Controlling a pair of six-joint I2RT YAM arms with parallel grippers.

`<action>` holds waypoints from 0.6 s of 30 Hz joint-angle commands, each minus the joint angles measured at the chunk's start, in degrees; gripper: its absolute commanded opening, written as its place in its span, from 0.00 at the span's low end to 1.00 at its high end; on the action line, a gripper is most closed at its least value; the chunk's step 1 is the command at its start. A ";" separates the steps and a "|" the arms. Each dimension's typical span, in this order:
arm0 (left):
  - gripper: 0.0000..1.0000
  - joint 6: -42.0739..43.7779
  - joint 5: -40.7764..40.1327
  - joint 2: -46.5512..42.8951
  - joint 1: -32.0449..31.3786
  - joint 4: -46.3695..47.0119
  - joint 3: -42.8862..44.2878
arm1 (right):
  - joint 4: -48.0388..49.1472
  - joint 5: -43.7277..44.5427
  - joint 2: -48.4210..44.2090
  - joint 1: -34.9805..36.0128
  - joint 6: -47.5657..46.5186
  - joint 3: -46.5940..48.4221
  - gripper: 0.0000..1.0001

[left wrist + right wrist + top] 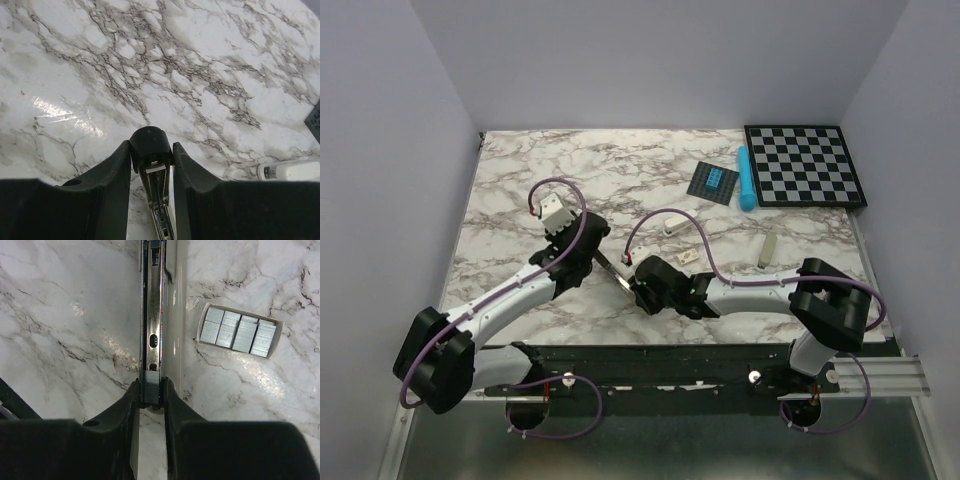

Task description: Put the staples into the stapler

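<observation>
Your 2 arms pinch the stapler (151, 315) from opposite ends: left gripper (151, 150) on its black end, right gripper (151, 389) on the channel tip, likely bracing it open beside the staples (239, 330).

Bare marble (65, 315) one side of the stapler (151, 315), staple box (240, 331) (open, full) near the other.

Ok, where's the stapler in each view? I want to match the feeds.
Top external: the stapler is at centre, bridging the left gripper and the right gripper.
Left wrist: the stapler is at bottom centre, black end between the fingers.
Right wrist: the stapler is at centre, silver channel running from the top edge to the fingers.
Shared landmark: the marble tabletop beneath it.
</observation>
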 commanded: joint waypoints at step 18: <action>0.32 -2.24 3.95 -0.93 -13.62 8.12 -6.87 | 5.26 1.74 -0.25 -0.60 1.74 -1.64 0.13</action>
